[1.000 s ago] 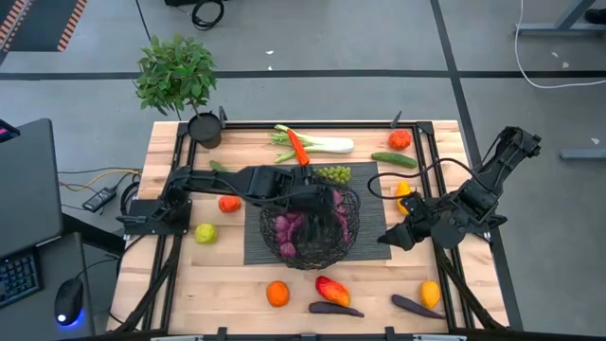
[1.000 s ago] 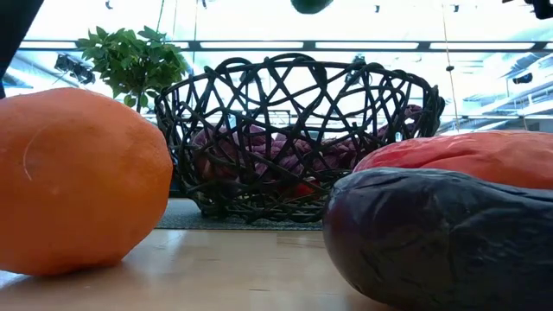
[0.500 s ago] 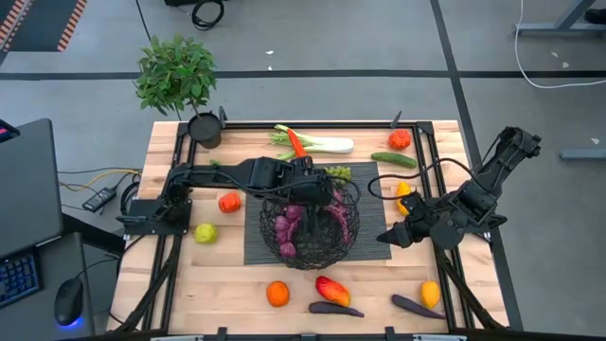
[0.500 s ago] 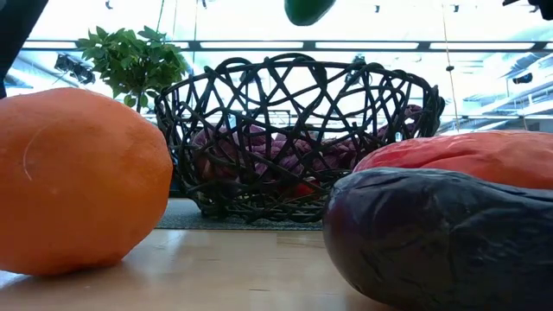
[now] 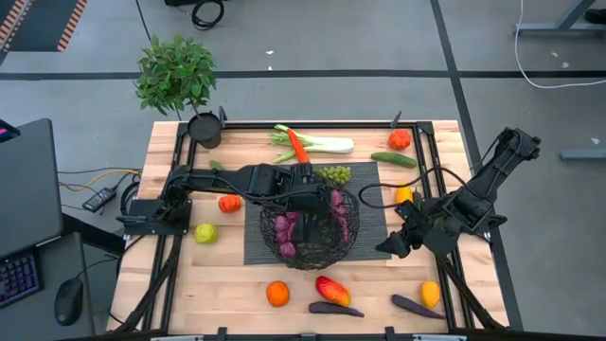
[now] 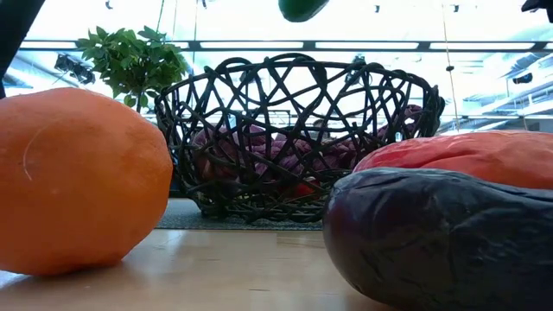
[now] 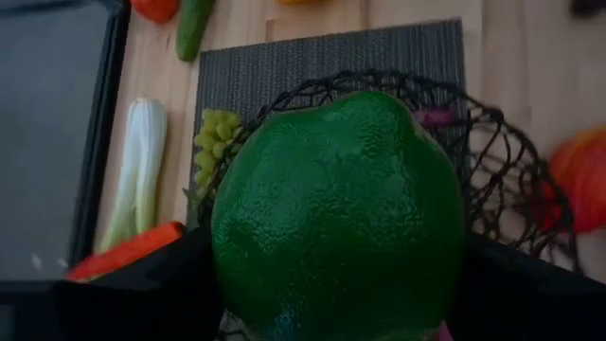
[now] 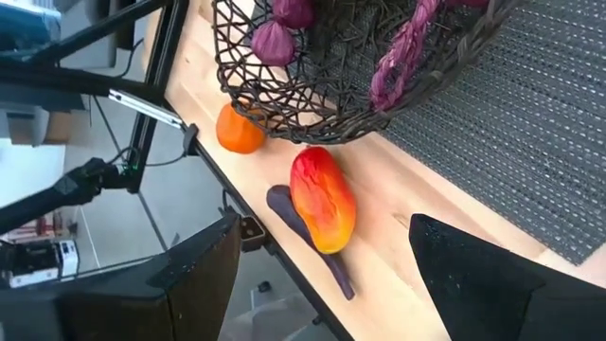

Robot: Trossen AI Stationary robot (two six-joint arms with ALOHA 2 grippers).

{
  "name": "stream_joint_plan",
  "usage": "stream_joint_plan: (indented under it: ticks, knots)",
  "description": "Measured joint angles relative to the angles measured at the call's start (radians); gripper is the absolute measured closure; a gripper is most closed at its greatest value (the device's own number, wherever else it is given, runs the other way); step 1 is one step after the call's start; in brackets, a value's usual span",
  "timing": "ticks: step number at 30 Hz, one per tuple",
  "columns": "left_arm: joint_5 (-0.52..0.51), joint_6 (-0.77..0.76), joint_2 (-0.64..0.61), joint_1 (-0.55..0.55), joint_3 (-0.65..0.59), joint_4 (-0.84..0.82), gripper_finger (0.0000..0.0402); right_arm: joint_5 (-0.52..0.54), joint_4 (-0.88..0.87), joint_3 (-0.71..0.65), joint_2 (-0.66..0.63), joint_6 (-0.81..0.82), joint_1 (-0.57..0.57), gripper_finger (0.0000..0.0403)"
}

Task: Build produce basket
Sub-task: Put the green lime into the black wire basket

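The black wire basket (image 5: 311, 227) stands on a grey mat (image 5: 371, 204) at mid-table, with purple produce inside. My left gripper (image 5: 315, 196) hovers over the basket's far rim, shut on a green lime (image 7: 336, 218). The lime's underside shows at the top of the low view (image 6: 300, 8). My right gripper (image 5: 390, 244) is open and empty just right of the basket, well above the mat's near right corner. In its wrist view (image 8: 322, 284) it faces a red-yellow fruit (image 8: 322, 204) and a purple eggplant (image 8: 308, 242) lying on the table. My left gripper pinches the lime by its two opposite sides (image 7: 232, 256) between its two fingers (image 7: 151, 294). The fingers come from above, pointing down. The lime is lifted clear, above the basket's rim (image 7: 473, 123).
Loose produce lies around the basket. A leek (image 5: 322, 145), a red pepper (image 5: 297, 145), grapes (image 5: 333, 173) and a cucumber (image 5: 393, 159) lie at the far side. An orange (image 5: 276, 294), a lemon (image 5: 431, 294) and a second eggplant (image 5: 417, 306) lie near. A potted plant (image 5: 177, 76) stands far left.
My left gripper has held the lime almost still above the basket, keeping its hold. My right gripper has shifted slightly toward the near edge, still open.
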Motion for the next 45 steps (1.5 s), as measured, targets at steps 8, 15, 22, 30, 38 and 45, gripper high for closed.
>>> stream_joint_plan:
  ticks: [8, 15, 22, 30, 38, 45]
  knots:
    - [0.068, -0.007, 0.0, -0.002, 0.0, 0.004, 0.0086, -0.018, 0.0, 0.0, 0.0, -0.076, 0.0, 0.0091]
    - [0.154, 0.014, 0.0, 0.002, 0.0, 0.003, 0.0085, -0.028, 0.0, 0.0, 0.0, -0.104, 0.001, 0.0091]
    - [0.235, 0.037, 0.015, 0.033, -0.001, -0.029, 0.0085, 0.002, 0.014, 0.0, 0.0, -0.108, 0.001, 0.0091]
    - [0.205, -0.014, 0.012, 0.049, -0.001, 0.013, 0.0085, 0.282, 0.17, 0.0, 0.0, -0.157, -0.016, 0.0091]
    - [0.206, -0.072, 0.012, 0.045, -0.001, 0.035, 0.0086, 0.346, 0.254, 0.0, 0.0, -0.2, -0.149, 0.0091]
    - [0.206, -0.156, 0.011, 0.046, -0.001, 0.071, 0.0086, 0.225, 0.254, 0.0, 0.0, -0.26, -0.219, 0.0091]
